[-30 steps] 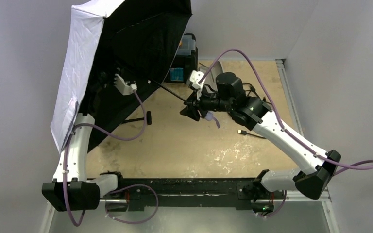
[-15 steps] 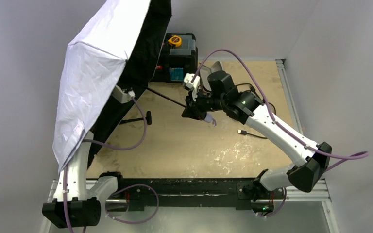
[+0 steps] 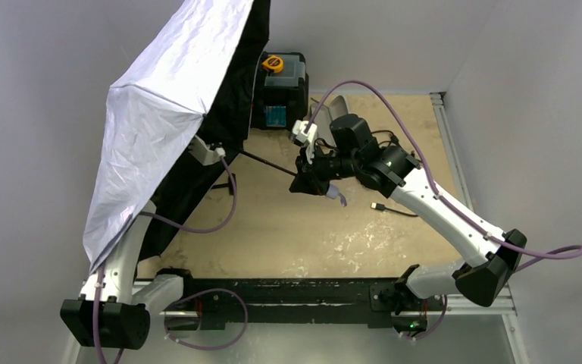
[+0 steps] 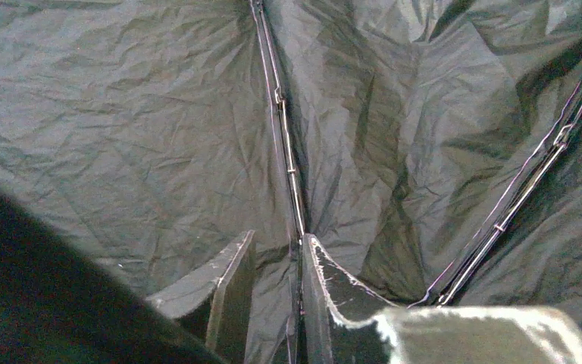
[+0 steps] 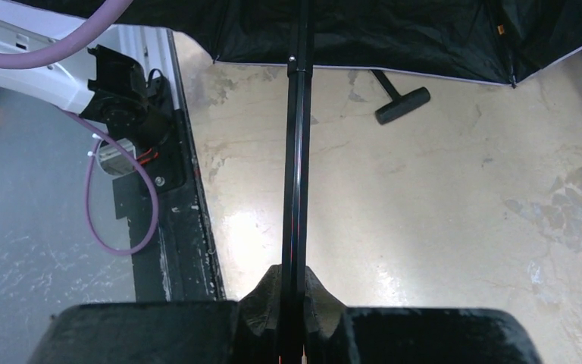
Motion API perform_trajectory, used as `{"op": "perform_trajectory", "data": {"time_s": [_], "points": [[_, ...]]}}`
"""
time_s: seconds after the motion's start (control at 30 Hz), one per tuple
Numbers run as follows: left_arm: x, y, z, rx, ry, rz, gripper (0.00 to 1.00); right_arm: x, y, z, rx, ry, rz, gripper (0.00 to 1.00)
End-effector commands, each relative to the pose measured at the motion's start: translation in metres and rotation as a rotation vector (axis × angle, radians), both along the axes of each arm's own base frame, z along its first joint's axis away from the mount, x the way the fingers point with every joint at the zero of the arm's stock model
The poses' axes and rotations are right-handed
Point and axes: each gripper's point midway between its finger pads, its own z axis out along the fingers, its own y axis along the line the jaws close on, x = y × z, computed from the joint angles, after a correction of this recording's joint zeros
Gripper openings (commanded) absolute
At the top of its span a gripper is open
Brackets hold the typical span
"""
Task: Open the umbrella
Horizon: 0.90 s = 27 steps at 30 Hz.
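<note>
The umbrella (image 3: 168,114) is found spread open, its canopy tilted on edge left of the toolbox (image 3: 282,89) and overlapping the box's left side in the top view. Its shaft (image 5: 295,152) is clenched by the right gripper (image 5: 292,292), in front of the toolbox. The left gripper (image 4: 276,299) is set at the black lining, a rib (image 4: 288,152) between its fingers; whether it grips cannot be told. A yellow tape measure (image 3: 273,64) lies on the toolbox.

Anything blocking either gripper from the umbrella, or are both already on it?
Nothing visible in the way. The right gripper is shut on the umbrella's black shaft. The left gripper sits inside the canopy with a rib between its fingers; whether it actually grips is unclear.
</note>
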Motion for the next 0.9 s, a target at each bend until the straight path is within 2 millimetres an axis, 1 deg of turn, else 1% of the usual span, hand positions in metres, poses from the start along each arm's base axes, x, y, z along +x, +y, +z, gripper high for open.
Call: {"op": "perform_trajectory", "data": {"time_s": [0.0,0.07,0.17,0.2,0.3,0.33,0.4,0.43,0.53,0.6,0.63,0.7,0.73,0.77,0.87], "points": [[0.005,0.015,0.011,0.006,-0.008,0.093,0.24,-0.012,0.007,0.048,0.134,-0.089,0.071,0.0],[0.011,0.043,0.02,-0.002,-0.019,0.188,0.22,-0.013,0.0,0.044,0.103,-0.094,0.061,0.0],[0.022,0.114,0.034,0.035,-0.08,0.376,0.21,-0.018,-0.02,0.037,0.052,-0.133,0.043,0.0],[0.022,0.146,0.038,0.05,-0.086,0.461,0.2,-0.02,-0.028,0.032,0.02,-0.142,0.038,0.0],[0.024,0.211,0.059,0.077,-0.131,0.619,0.16,-0.027,-0.05,0.018,-0.066,-0.148,0.026,0.0],[0.024,0.229,0.066,0.089,-0.149,0.666,0.15,-0.03,-0.056,0.013,-0.086,-0.143,0.018,0.0],[0.026,0.258,0.081,0.121,-0.182,0.74,0.1,-0.035,-0.065,0.001,-0.124,-0.115,0.006,0.0],[0.029,0.271,0.082,0.134,-0.185,0.767,0.08,-0.038,-0.069,-0.004,-0.139,-0.102,0.001,0.0],[0.03,0.294,0.096,0.164,-0.207,0.824,0.02,-0.043,-0.078,-0.017,-0.171,-0.082,-0.017,0.0],[0.029,0.303,0.105,0.181,-0.223,0.85,0.01,-0.043,-0.081,-0.02,-0.176,-0.079,-0.024,0.0],[0.028,0.303,0.106,0.184,-0.221,0.845,0.01,-0.042,-0.081,-0.019,-0.174,-0.081,-0.025,0.0],[0.029,0.292,0.104,0.176,-0.224,0.797,0.02,-0.04,-0.078,-0.014,-0.158,-0.094,-0.022,0.0],[0.031,0.279,0.101,0.168,-0.225,0.754,0.04,-0.038,-0.075,-0.009,-0.144,-0.104,-0.019,0.0],[0.032,0.262,0.098,0.157,-0.222,0.695,0.08,-0.036,-0.07,-0.004,-0.122,-0.116,-0.014,0.0],[0.037,0.193,0.091,0.098,-0.202,0.5,0.23,-0.024,-0.051,0.019,-0.021,-0.155,-0.022,0.0]]}}
